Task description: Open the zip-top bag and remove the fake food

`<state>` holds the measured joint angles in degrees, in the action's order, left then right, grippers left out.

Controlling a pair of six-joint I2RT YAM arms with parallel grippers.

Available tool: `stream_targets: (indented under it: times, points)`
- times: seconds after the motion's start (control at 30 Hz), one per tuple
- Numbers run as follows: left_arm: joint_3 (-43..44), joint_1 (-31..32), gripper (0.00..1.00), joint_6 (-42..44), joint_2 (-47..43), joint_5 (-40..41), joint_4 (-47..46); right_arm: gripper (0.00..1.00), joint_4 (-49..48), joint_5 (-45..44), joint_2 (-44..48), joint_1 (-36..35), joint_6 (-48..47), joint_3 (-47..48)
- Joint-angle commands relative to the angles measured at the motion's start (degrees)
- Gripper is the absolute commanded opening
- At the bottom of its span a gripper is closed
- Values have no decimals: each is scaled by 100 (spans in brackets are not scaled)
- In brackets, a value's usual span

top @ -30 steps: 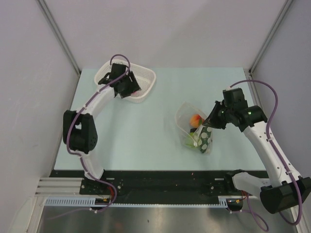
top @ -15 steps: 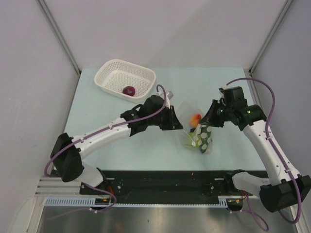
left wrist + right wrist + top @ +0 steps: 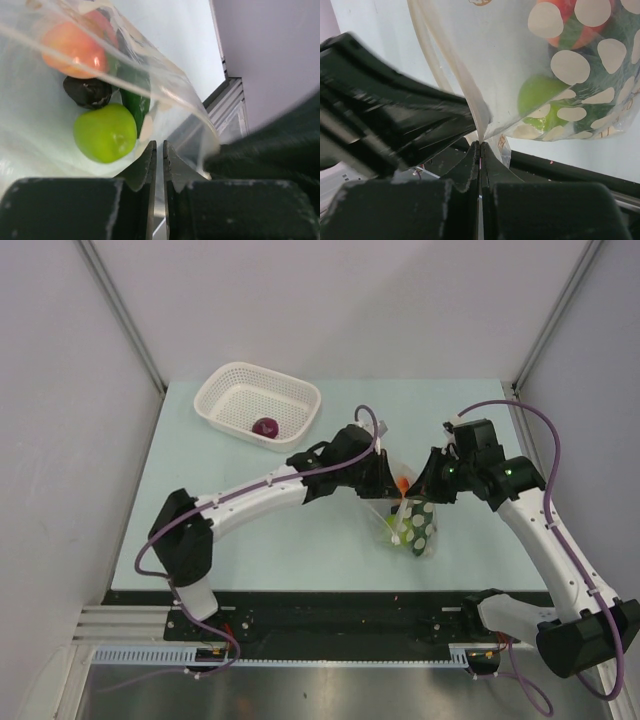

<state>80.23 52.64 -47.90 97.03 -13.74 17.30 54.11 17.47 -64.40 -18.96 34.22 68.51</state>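
The zip-top bag (image 3: pixel 421 528) hangs over the table's right half, its dotted panel (image 3: pixel 580 65) facing my right wrist. My right gripper (image 3: pixel 422 490) is shut on the bag's upper edge (image 3: pixel 481 131). My left gripper (image 3: pixel 389 480) sits at the bag's open left rim, its jaws almost together with only a thin slit and nothing seen between them (image 3: pixel 160 149). Through the clear film I see fake food: a lime-green ball (image 3: pixel 105 132), an orange-red fruit (image 3: pixel 75 45), dark grapes (image 3: pixel 87 91) and a cucumber (image 3: pixel 135 100). A purple onion-like piece (image 3: pixel 265 427) lies in the basket.
The white perforated basket (image 3: pixel 225 398) stands at the back left of the pale table (image 3: pixel 240 510). My left arm (image 3: pixel 260 495) stretches diagonally across the middle. A black rail (image 3: pixel 330 610) runs along the near edge, and grey walls close both sides.
My left arm swung from the basket across to the bag, its jaws closing on the way. The purple piece stayed in the basket. The right gripper kept its hold.
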Motion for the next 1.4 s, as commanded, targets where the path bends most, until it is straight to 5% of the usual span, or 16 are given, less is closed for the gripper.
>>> stream_targets:
  times: [0.0, 0.13, 0.5, 0.83, 1.37]
  points:
    - [353, 44, 11, 105, 667, -322, 72, 0, -102, 90, 68, 6, -117, 206]
    - [554, 79, 15, 254, 1019, -218, 325, 0, -32, 89, 138, 68, 41, 120]
    - [450, 246, 67, 729, 1353, -349, 371, 0, -5, 54, 411, 147, 226, -320]
    - [415, 396, 84, 712, 1652, -279, 283, 0, 21, 72, 516, 182, 226, -628]
    - [-129, 484, 82, 272, 1951, -534, -543, 0, 293, 46, 709, 358, -108, -918]
